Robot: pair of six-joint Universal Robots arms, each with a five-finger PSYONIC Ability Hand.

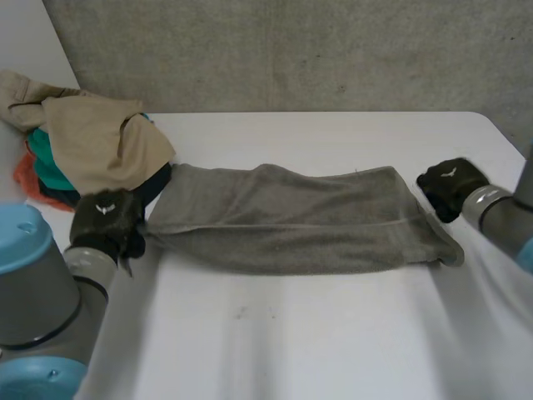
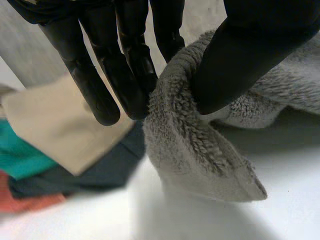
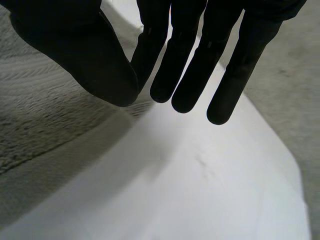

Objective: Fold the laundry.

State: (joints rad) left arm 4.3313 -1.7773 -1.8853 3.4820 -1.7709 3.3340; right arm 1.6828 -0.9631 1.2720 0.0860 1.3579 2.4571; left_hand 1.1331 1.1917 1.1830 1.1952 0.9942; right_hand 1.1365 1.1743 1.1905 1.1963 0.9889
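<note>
Nearest me is bare white table (image 1: 275, 342), which is the room I've got to fold into. Next is my left hand (image 1: 107, 221) at the left end of the grey towel (image 1: 291, 221). In its wrist view the thumb (image 2: 240, 65) squeezes the cloth against the fingers (image 2: 125, 75), so it's pinching that end, with the corner drooping below the grip. I hold it there because I reckon that's the end that has to travel.

The towel lies across the middle of the table, long side running left to right. It looks already doubled lengthwise, going by the hem line along it, so my guess is the next fold brings one end over to the other.

A bit farther back, the right hand (image 1: 450, 185) sits at the towel's far right corner. Its fingers are straight and side by side with the thumb close in, and nothing is between them as far as I can see. It's just hovering beside the cloth, no grip.

At the far left is the pile of laundry (image 1: 92, 142), beige over teal, orange and dark stuff, parked just beside the towel's far left corner.
</note>
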